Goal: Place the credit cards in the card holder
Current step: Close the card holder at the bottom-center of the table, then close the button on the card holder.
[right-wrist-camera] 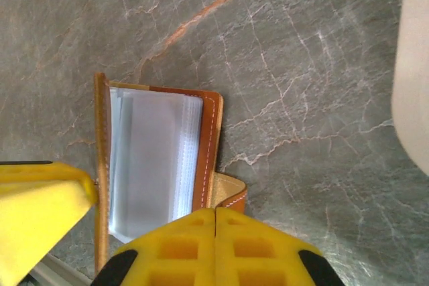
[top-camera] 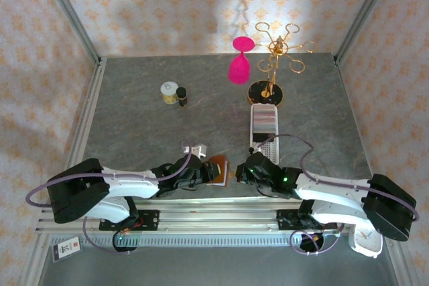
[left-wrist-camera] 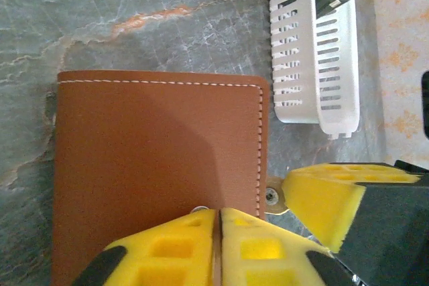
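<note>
Bright overhead light, soft shadows, sharp focus

Grey marbled table (top-camera: 134, 125) enclosed by pale floral-patterned walls (top-camera: 167, 5).

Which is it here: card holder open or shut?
Partly open. On the card holder, the leather covers stand apart in the right wrist view, with pale inner sleeves showing between them.

Card holder (top-camera: 216, 171): reddish-brown leather, white-stitched, partly open, lower centre of the top view.
Plastic sleeves (right-wrist-camera: 151, 159): pale whitish stack between its covers.
</note>
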`<state>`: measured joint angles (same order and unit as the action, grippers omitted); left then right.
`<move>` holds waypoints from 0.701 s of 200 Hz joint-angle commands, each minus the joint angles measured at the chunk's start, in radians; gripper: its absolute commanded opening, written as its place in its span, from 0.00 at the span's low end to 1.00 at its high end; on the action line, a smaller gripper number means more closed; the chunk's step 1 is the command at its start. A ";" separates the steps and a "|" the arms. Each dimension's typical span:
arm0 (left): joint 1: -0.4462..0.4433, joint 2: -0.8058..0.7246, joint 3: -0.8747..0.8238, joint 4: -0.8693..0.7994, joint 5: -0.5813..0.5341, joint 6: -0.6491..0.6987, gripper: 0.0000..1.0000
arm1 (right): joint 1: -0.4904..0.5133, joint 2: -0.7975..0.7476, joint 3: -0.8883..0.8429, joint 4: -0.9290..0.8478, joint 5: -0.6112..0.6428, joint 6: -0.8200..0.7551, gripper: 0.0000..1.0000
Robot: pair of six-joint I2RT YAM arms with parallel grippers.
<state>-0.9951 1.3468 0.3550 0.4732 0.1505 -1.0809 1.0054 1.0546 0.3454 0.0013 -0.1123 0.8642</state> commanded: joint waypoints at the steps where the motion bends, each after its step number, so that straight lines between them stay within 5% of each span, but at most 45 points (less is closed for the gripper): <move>1: -0.006 -0.010 -0.024 -0.021 -0.021 -0.001 0.08 | 0.005 -0.020 -0.008 0.017 0.025 0.018 0.00; 24: -0.011 -0.029 -0.054 -0.048 -0.043 -0.007 0.00 | 0.005 -0.011 0.004 0.035 0.013 0.013 0.00; 140: -0.036 -0.024 -0.077 -0.169 -0.102 -0.029 0.00 | 0.004 0.068 0.061 0.091 -0.045 0.001 0.00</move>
<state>-1.0218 1.3174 0.3019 0.3901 0.0925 -1.0931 1.0054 1.1034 0.3691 0.0517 -0.1410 0.8673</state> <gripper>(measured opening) 0.049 0.050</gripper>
